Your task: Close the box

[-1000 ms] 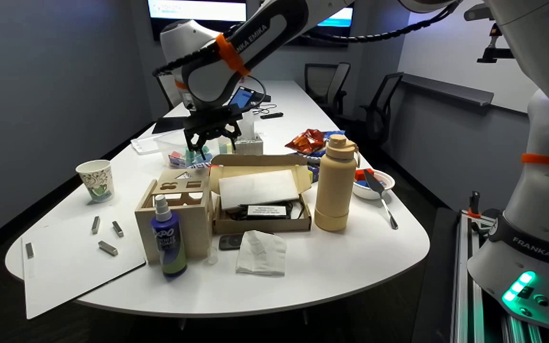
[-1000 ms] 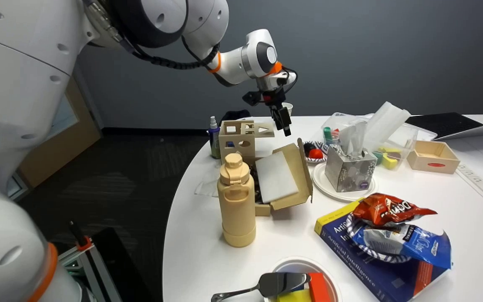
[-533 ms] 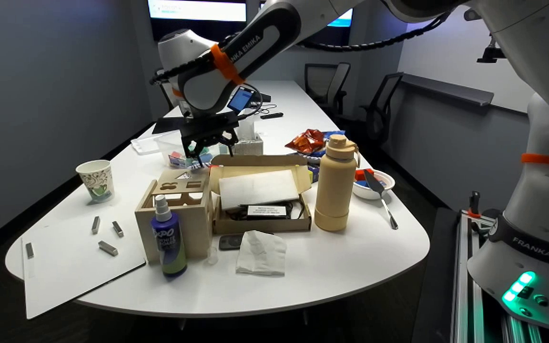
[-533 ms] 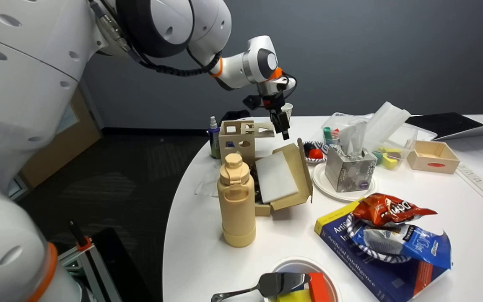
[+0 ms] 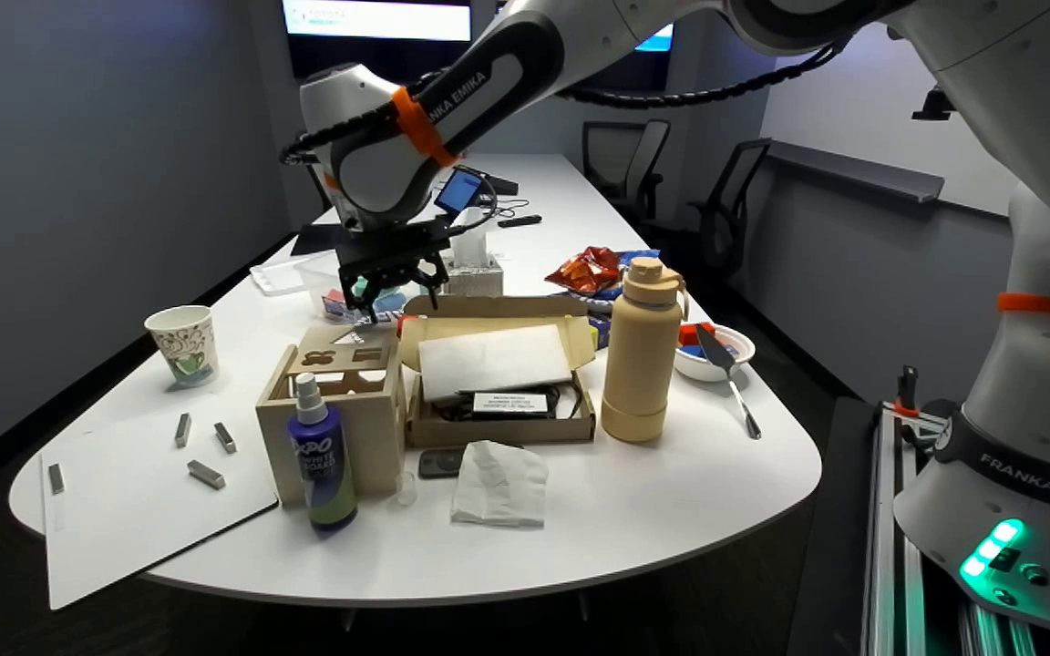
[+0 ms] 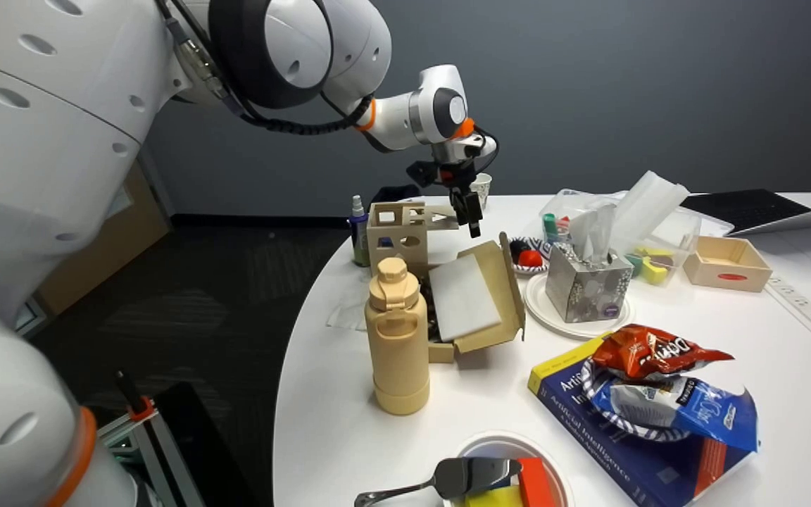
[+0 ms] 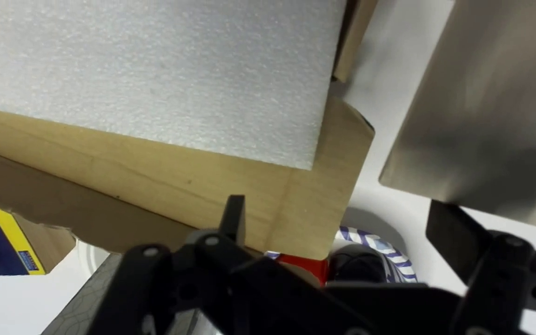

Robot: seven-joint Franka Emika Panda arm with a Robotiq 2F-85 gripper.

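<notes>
The cardboard box [image 5: 429,432] stands with its lid [image 5: 499,307] tilted open toward the back. The lid also shows in an exterior view [image 6: 507,303] and in the wrist view [image 7: 268,200]. A white foam sheet [image 5: 493,360] leans on the lid's inside. A black adapter [image 5: 509,404] lies in the box. My gripper [image 5: 404,311] is open and empty behind the lid's corner beside the wooden box, also seen in an exterior view [image 6: 474,231]. In the wrist view the gripper [image 7: 338,207] has one finger over the lid and the other at the wooden panel's edge; contact is unclear.
A wooden shape box [image 5: 375,446] stands beside the cardboard box, its panel [image 7: 472,121] close to my finger. A tan bottle [image 5: 643,364] stands on the other side. A spray bottle [image 5: 329,474], striped bowl [image 6: 541,246] and tissue box [image 6: 581,289] are near.
My gripper has moved down and slightly left in an exterior view, still open. The wooden shape box appears to have shifted very slightly. The cardboard box and its lid have not visibly moved.
</notes>
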